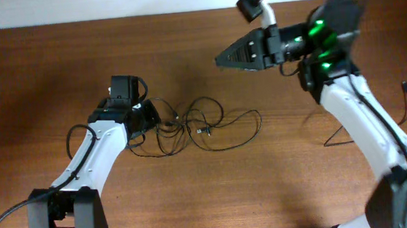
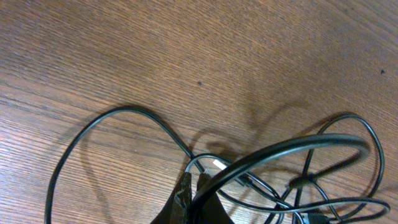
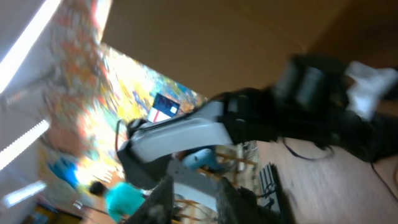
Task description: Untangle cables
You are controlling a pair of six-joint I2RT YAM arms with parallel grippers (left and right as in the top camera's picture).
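On the table [image 1: 33, 76], thin black cables [image 1: 203, 131] sprawl in tangled loops.

table [image 1: 217, 200]: brown wood grain | pale strip [image 1: 107, 3]: beyond table's far edge | light strips [image 3: 22, 43]: bright, blurred

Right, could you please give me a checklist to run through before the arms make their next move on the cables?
1. Left claw grips the cables: ok, shut on a strand.
2. Right claw empty: ok, open, nothing in it.
3. Right claw at the tangle: not ok, it hangs well off it.
4. Cables separated: not ok, loops cross and knot.
5. Free end to pull: cannot tell.
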